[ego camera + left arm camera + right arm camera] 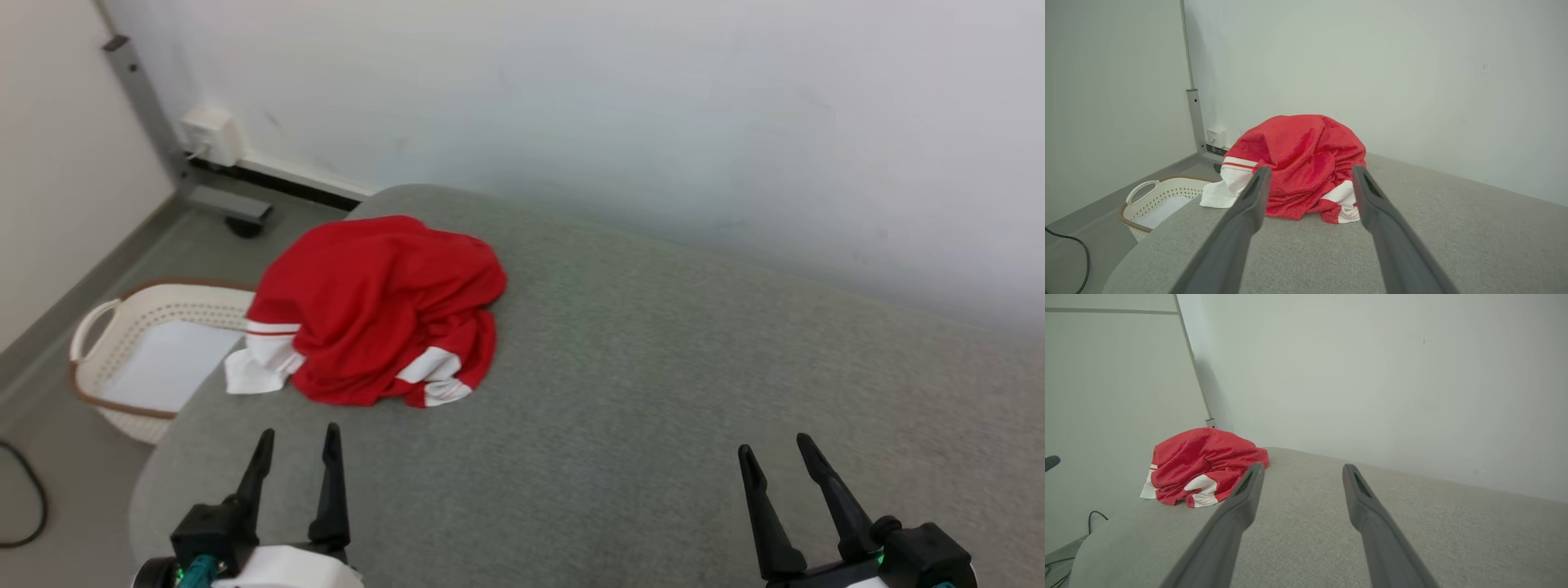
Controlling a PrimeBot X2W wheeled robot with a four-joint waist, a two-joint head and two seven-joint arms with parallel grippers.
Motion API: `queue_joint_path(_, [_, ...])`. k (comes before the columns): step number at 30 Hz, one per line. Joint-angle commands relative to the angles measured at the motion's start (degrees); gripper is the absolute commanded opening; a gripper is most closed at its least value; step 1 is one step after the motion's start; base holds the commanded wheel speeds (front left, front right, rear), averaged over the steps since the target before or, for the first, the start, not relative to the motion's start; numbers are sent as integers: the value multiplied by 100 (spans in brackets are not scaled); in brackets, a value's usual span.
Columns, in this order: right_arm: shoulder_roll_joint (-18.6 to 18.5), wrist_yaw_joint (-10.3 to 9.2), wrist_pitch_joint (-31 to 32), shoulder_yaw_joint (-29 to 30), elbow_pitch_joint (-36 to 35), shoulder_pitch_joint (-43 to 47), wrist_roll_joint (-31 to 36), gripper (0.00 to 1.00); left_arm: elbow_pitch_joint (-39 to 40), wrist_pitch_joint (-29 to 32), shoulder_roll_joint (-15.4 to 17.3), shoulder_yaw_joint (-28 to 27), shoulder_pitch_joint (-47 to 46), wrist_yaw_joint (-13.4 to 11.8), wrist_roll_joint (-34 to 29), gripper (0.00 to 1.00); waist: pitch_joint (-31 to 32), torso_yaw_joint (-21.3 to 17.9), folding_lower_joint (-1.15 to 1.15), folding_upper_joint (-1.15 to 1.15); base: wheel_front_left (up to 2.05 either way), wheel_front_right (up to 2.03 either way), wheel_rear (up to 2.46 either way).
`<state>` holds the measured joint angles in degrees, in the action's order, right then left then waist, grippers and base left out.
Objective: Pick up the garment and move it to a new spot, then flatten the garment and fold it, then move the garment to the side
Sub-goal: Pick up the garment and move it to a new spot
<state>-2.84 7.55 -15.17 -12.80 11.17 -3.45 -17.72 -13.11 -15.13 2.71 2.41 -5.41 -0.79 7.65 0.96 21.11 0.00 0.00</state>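
Head view: your garment [375,310] is a crumpled red heap with white bands, lying on the grey couch [653,367] near its left end, a basket [106,327] on the floor beside it; left gripper [298,430] sits short of it, jaws apart, empty; right gripper [774,443] is well apart from it, jaws apart too. Left wrist view: garment [1298,155] lies straight ahead past the fingertips, not touching. Right wrist view: garment [1204,457] is off to the left of the spread jaws.
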Motion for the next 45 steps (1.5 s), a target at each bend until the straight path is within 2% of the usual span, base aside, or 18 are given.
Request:
queue_joint_path(1, [-10, -12, 4, -23, 22, 21, -46, 100, -31, -5, 31, -32, 18, 25, 51, 100, 54, 258, 0, 0, 0, 0, 0])
queue_joint_path(9, [-12, -12, 4, -166, 67, -59, -92, 100, -123, -4, 30, -147, -88, 157, 10, 100, 67, 400, 0, 0, 0, 0, 0])
queue_joint_path(15, [-11, -12, 4, -213, 71, -83, -154, 100, -270, -4, 32, -301, -330, 320, 197, 100, 49, 218, 0, 0, 0, 0, 0])
queue_joint_path(19, [-8, -12, 4, -252, 42, -118, -352, 100, -558, 55, 190, -373, -783, 417, 266, 100, 37, 26, 0, 0, 0, 0, 0])
queue_joint_path(27, [-11, -12, 5, -314, -51, -215, -444, 100, -884, 1170, 710, -537, -2006, 544, 544, 100, -131, -576, 0, 0, 0, 0, 0])
queue_joint_path(31, [-10, -12, 5, -417, -92, -349, -640, 100, -1076, 1581, 1115, -672, -2554, 657, 717, 100, -382, -1009, 0, 0, 0, 0, 0])
queue_joint_path(36, [-12, -12, 5, -487, -113, -540, -771, 100, -1843, 2111, 1564, -822, -3103, 700, 929, 100, -644, -1523, 0, 0, 0, 0, 0])
queue_joint_path(45, [-11, -12, 5, -622, -189, -855, -879, 100, -3489, 2694, 2372, -1196, -3602, 521, 1071, 100, -1090, -2472, 0, 0, 0, 0, 0])
